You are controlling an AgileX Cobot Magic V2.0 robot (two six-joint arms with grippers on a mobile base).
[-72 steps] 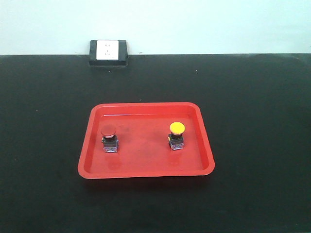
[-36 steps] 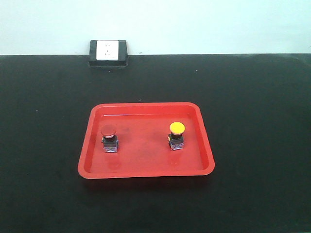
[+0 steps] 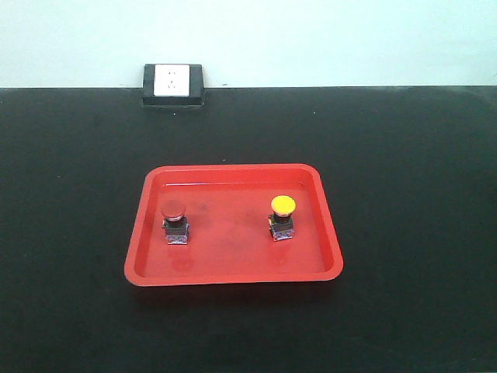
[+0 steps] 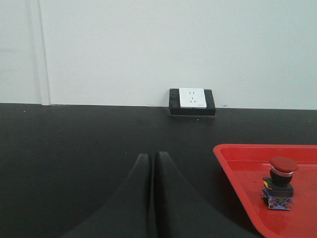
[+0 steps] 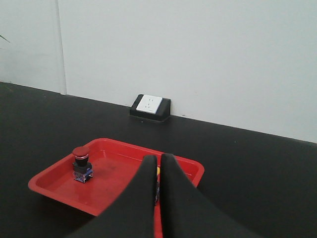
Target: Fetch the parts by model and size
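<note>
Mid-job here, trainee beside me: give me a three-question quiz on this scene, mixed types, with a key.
1. True or false: the red-capped push-button switch and the yellow-capped push-button switch both stand upright in the red plastic tray.
2. Multiple choice: the left gripper is A) shut and empty, B) open, C) holding a switch.
3. Fill in: the white wall socket in its black box sits at the black table's ____ edge.

Key: 1 true; 2 A; 3 far.

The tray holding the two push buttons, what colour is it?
The tray is red, clearest in the exterior front-facing view.
</note>
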